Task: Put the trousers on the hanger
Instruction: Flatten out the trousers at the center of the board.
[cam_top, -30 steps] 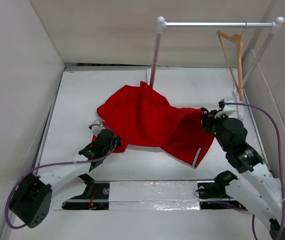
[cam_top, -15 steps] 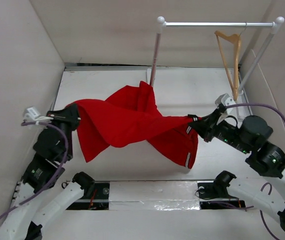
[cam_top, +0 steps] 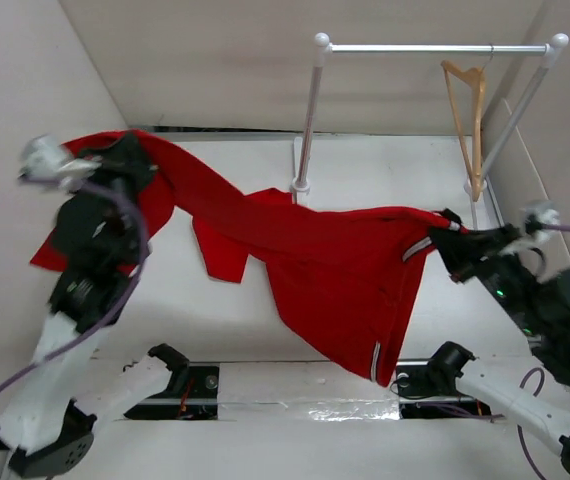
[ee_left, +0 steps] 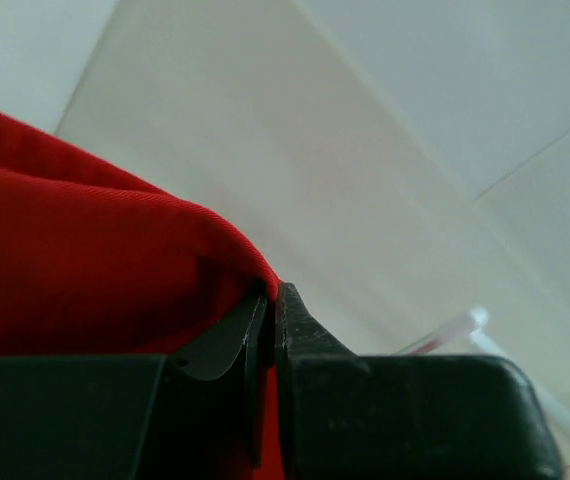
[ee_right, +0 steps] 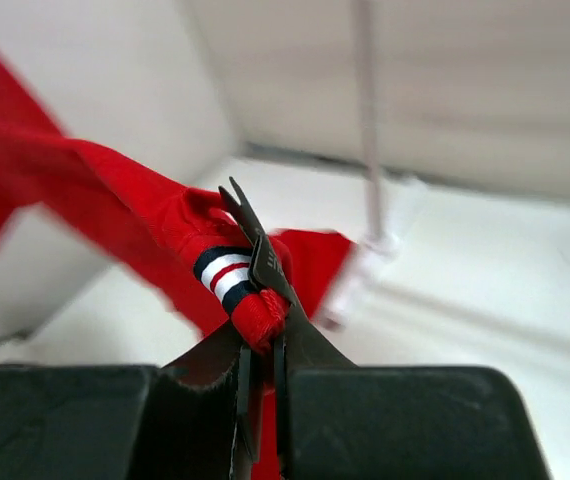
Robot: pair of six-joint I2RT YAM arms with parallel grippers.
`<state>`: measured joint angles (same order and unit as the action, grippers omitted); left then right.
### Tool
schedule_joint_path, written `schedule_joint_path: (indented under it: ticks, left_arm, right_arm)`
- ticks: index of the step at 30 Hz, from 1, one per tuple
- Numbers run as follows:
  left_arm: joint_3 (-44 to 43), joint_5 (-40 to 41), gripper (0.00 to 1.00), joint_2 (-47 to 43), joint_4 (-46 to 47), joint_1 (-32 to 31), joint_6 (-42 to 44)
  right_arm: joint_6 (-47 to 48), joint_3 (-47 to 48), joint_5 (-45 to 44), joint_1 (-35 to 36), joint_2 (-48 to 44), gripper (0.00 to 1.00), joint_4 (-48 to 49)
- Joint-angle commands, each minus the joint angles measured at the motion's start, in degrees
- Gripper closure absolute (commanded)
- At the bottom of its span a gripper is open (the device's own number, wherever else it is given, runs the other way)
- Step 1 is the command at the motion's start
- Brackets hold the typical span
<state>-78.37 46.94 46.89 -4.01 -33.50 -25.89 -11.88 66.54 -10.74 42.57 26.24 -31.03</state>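
Left gripper (cam_top: 133,152) and right gripper (cam_top: 451,230) each pinch trousers (cam_top: 337,262), stretched aloft. Right wrist view confirms jaws closed on striped waistband (ee_right: 227,274).

Bright, even light fr. above; soft shadow under trousers (cam_top: 335,260) on counter (cam_top: 385,170). Top view sharp exc. smeared arms, left and right. Both wrist views: bkgd out of focus, esp. right.

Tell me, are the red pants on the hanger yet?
Off. The trousers hang stretched between the left gripper and right gripper; the hanger hangs bare on the rail.
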Motion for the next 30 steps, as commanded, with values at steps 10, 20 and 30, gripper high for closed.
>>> schedule_joint_path:
  ticks: [10, 20, 30]
  left_arm:
    - [-10.23, -24.34, 0.61, 48.73, 6.82, 14.25, 4.61]
    - [9.6, -20.92, 0.52, 36.51, 4.86, 8.63, -6.69]
    - [48.91, -10.29, 0.65, 16.75, 8.93, 0.52, -23.15]
  right_arm:
    - [-4.82, -18.03, -29.79, -13.46, 10.58, 1.0, 11.69]
    - [-2.89, -19.25, -22.49, -21.64, 21.22, 1.0, 17.21]
    - [-1.57, -23.12, -11.06, -22.7, 14.47, 1.0, 21.27]
